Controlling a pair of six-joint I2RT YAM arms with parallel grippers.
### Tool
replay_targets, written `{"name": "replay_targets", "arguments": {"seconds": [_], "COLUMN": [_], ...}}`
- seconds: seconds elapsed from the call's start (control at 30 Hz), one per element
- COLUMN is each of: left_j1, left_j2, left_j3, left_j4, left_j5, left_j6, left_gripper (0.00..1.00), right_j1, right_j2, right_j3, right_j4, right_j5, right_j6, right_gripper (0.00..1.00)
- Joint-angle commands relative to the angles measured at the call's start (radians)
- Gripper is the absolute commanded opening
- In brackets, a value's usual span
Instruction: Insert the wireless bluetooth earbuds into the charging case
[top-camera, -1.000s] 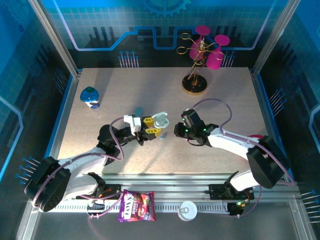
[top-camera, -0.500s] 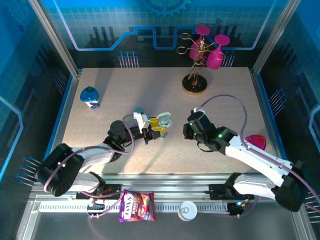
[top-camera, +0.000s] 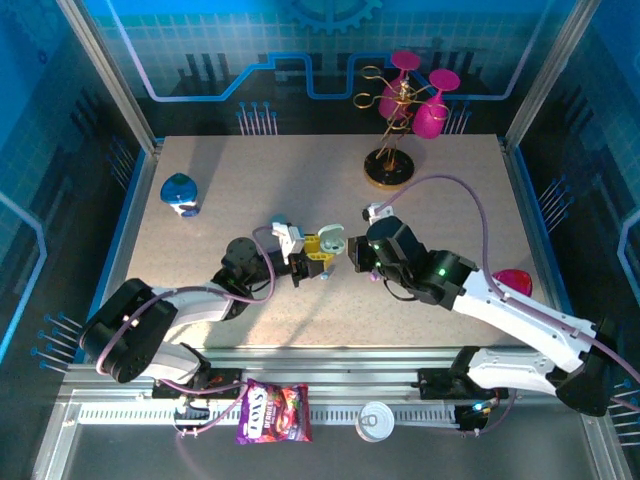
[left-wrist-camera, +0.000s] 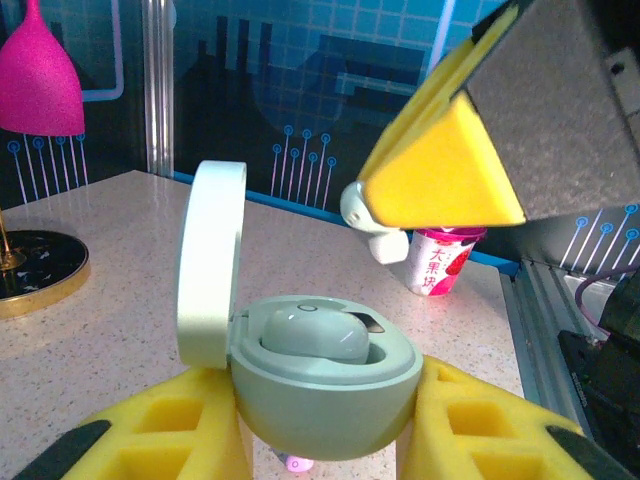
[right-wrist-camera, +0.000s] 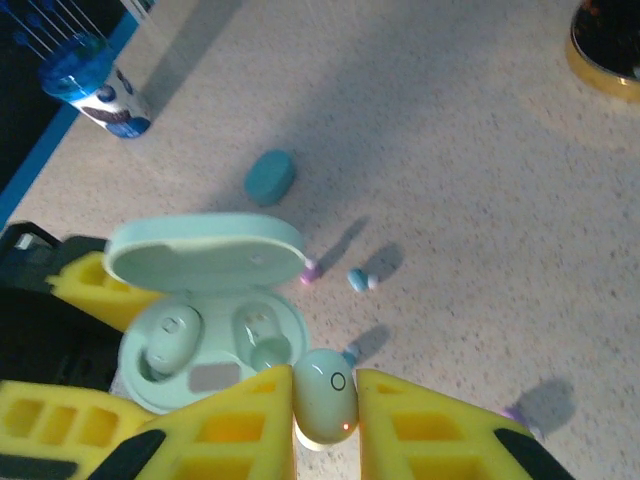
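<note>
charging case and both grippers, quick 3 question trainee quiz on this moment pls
1. True or false: the mint charging case has its lid shut.
2. The right gripper holds: A) nothing, B) the mint earbud, C) the case.
3. Which gripper clamps the case?
Key: 1 false, the lid stands open. 2 B. 3 the left gripper.

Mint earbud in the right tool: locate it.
Right wrist view, bottom centre: the mint earbud is pinched in the right tool, above the open charging case the left tool holds.
</note>
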Motion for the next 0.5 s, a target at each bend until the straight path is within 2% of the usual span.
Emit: {"name": "replay_targets", "arguments": {"seconds": [0.0,0.17,0.47], "left_j1": [0.008,0.008,0.009], "left_j2": [0.002,-0.01,-0.042], "left_j3": [0.03,0.032,0.034], "left_j4": [0.018,0.021,-0.005], "left_j5": [0.039,0.062,0.031], "left_j6": [-0.013,-0.026,-0.027], "left_gripper": [0.23,0.23,0.23], "right_j1": [0.016,0.015,0.014], "right_j2": [0.022,0.057,0.071], "right_j3": [0.039,0.056,0.03], "right_j4": [0.072,0.09,0.089], "right_j5": [-0.013,-0.02,-0.032], "right_j6": [-0.073,-0.101,-0.083], "right_gripper": [0.19,0.18,0.18]}}
